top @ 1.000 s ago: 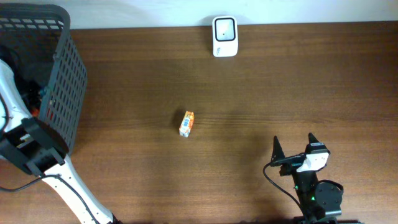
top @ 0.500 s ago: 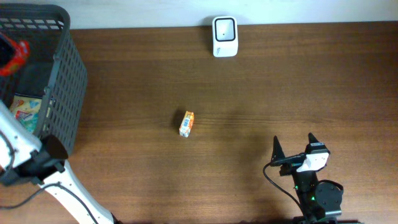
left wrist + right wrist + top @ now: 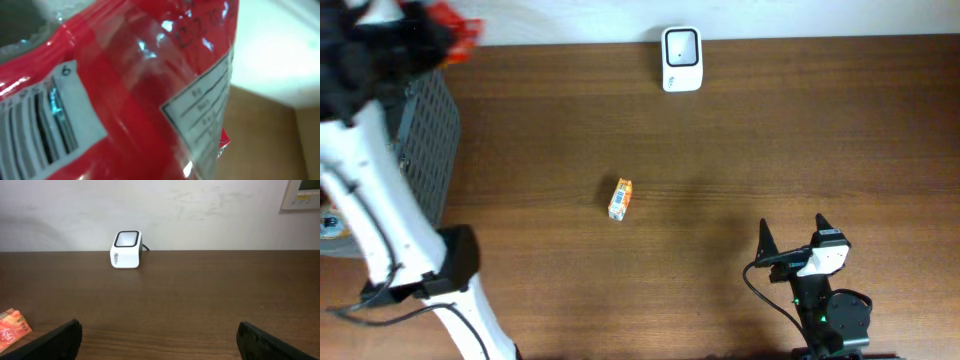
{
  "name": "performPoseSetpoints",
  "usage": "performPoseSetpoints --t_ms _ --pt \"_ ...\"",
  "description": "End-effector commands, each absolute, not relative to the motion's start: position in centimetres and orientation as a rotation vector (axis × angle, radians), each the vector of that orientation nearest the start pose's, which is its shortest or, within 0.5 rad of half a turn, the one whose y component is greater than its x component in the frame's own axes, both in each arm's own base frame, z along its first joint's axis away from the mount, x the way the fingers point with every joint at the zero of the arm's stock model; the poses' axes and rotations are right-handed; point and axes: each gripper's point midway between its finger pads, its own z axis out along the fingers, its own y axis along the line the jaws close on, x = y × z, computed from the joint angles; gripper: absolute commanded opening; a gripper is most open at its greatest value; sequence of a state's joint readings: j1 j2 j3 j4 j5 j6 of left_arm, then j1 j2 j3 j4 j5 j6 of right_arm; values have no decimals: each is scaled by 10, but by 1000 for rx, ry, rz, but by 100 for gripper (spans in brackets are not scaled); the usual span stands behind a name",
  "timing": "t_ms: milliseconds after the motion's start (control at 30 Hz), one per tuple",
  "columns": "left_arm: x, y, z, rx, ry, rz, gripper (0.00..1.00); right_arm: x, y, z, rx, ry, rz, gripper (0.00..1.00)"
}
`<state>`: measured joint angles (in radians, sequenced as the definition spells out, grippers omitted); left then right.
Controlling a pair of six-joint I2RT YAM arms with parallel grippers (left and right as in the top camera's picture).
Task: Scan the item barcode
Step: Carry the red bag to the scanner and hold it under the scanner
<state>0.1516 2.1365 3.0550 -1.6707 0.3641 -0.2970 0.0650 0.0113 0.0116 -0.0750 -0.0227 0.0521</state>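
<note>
At the upper left of the overhead view, the left gripper (image 3: 425, 42) is pinching narrowly on a red packet (image 3: 457, 35). It is holding it up near the far edge of the counter (image 3: 740, 150), beside the top corner of the dark mesh basket (image 3: 428, 130). Both are blurring there, so the packet's print is not showing from above.

The left wrist view is giving that detail instead. The glossy, crinkled packet is filling the frame, with a barcode (image 3: 42, 127) on a white patch at lower left and a white label (image 3: 202, 107) at centre right, its text too smeared to read.

Toward the middle of the overhead view, a small orange packet (image 3: 620, 198) is lying alone on the counter. The scanner (image 3: 681, 45) is standing at top centre, well apart from the red packet. Its top window and part of its white front are showing from above, while the right wrist view is showing its white side.

At lower right, the right gripper (image 3: 792, 225) is standing spread wide, with only bare counter between its fingertips (image 3: 55, 342). The right wrist view is also catching a wall plate (image 3: 302, 192) at upper right, outside the overhead frame.
</note>
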Motion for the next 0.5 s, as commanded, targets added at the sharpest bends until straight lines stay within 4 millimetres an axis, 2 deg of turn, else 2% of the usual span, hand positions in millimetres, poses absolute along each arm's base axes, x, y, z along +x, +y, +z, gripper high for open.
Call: performPoseSetpoints --t_ms 0,33,67,300,467 --pt "454 -69 373 -175 2416 -560 0 246 16 155 -10 1652 96 98" --pt "457 -90 361 -124 2452 -573 0 246 16 155 -10 1652 96 98" --pt "459 -101 354 -101 2471 -576 0 246 16 155 -10 1652 96 98" --pt "476 -213 261 151 2594 -604 0 246 16 155 -10 1652 96 98" --pt "469 -268 200 282 2622 -634 1 246 16 155 -10 1652 96 98"
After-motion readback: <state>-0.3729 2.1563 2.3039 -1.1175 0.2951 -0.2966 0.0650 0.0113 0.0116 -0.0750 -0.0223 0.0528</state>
